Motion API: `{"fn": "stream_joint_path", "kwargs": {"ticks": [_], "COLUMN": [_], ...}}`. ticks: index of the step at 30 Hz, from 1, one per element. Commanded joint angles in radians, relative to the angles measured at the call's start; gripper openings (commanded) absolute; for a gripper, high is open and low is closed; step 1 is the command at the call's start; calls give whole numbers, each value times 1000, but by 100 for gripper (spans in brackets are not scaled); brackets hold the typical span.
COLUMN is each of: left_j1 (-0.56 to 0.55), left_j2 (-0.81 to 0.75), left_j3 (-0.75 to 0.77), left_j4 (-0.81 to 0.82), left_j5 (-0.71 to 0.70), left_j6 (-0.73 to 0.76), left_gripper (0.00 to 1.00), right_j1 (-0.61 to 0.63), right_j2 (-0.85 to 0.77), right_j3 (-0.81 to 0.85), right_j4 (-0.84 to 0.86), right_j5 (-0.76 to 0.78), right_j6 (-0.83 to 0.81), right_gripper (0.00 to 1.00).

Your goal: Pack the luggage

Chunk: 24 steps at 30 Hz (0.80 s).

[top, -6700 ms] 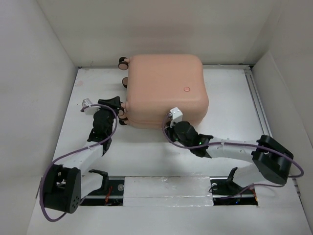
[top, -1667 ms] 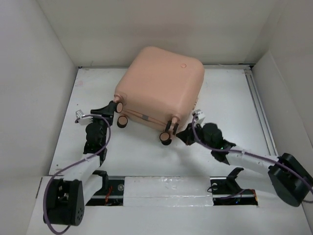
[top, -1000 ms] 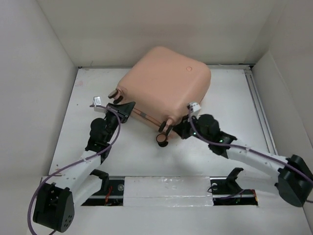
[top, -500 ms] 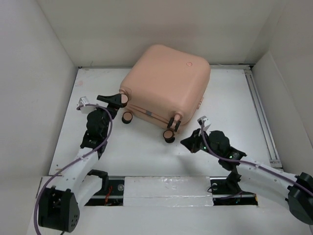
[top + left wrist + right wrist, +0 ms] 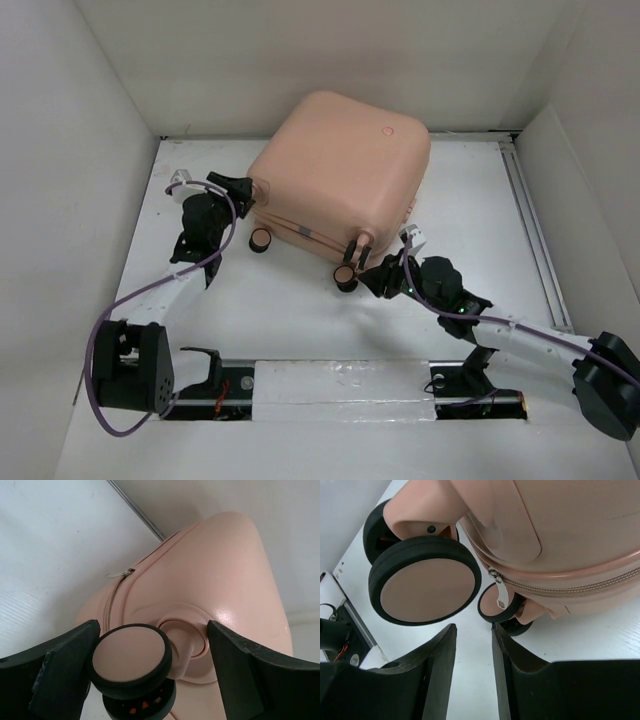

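The luggage (image 5: 342,165), a peach-pink hard-shell suitcase, lies closed at the back of the table, turned with its caster wheels toward me. My left gripper (image 5: 248,187) is at its left corner. In the left wrist view the gripper (image 5: 152,627) is open, its jaws on either side of a pink-and-black wheel (image 5: 131,655). My right gripper (image 5: 368,272) is just right of the near wheel (image 5: 346,276). In the right wrist view the gripper (image 5: 473,627) is open by a narrow gap and empty, below a large wheel (image 5: 426,582) and the zipper pull (image 5: 501,597).
White walls enclose the table on the left, back and right. A metal rail (image 5: 530,230) runs along the right side. Another caster wheel (image 5: 260,239) rests on the white tabletop (image 5: 290,310) between the arms.
The luggage was turned and tipped, wheels toward me, and has since settled. In the last half second my left gripper moved up around the left wheel and my right gripper moved toward the near wheel.
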Motion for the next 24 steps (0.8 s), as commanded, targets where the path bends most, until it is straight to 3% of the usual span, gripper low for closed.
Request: {"fn": "stream_joint_path", "kwargs": {"ticks": [1, 2, 3, 6, 7, 9, 14, 21, 24], "left_j1": [-7, -7, -7, -7, -7, -37, -69, -233, -253], "left_j2": [6, 16, 16, 27, 36, 36, 70, 38, 7], "left_j3": [11, 2, 2, -7, -7, -7, -65, -165, -194], "left_j4": [98, 107, 107, 107, 107, 117, 192, 232, 242], "left_j5": [113, 113, 113, 150, 150, 161, 294, 218, 229], "left_j6": [41, 50, 62, 73, 73, 73, 21, -30, -42], "left_gripper": [79, 70, 54, 31, 17, 2, 0, 0, 0], "right_j1": [9, 9, -3, -27, -28, -54, -153, -366, -416], "right_j2": [2, 2, 2, 2, 11, 11, 11, -15, -34], "right_j3": [40, 40, 40, 40, 52, 66, 132, 277, 253], "right_j4": [88, 89, 89, 89, 89, 89, 64, -45, -73], "right_j5": [9, 9, 9, -1, -1, -14, -47, -145, -200], "right_j6": [-16, -16, -16, -16, -16, -16, -34, -73, -73], "right_gripper": [41, 41, 41, 44, 44, 45, 46, 47, 47]}}
